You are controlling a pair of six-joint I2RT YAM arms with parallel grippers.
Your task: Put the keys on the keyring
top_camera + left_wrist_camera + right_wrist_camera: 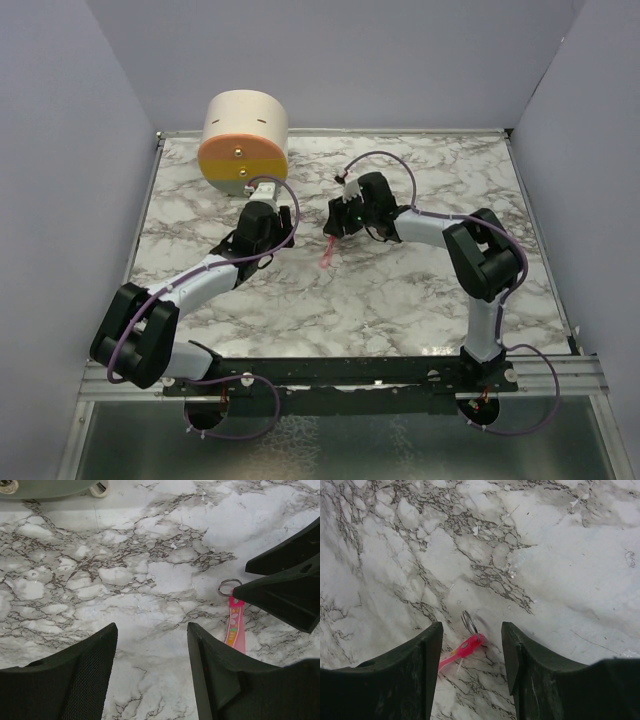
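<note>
The keyring is a thin metal ring [469,622] with a bright-pink strip [460,651]. It lies on the marble table between the open fingers of my right gripper [472,627], and neither finger touches it. In the top view the strip [327,256] shows just below the right gripper [336,228]. In the left wrist view the ring [229,587] and strip [235,628] lie to the right, next to the right gripper's fingertips [280,592]. My left gripper [151,630] is open and empty over bare marble, left of the keyring. The tiny red key is out of view.
A rounded beige drawer cabinet with an orange, yellow and grey-green front stands upright at the back left, just beyond the left gripper [283,222]. Its edge shows at the top of the left wrist view [45,487]. Grey walls enclose the table [400,300].
</note>
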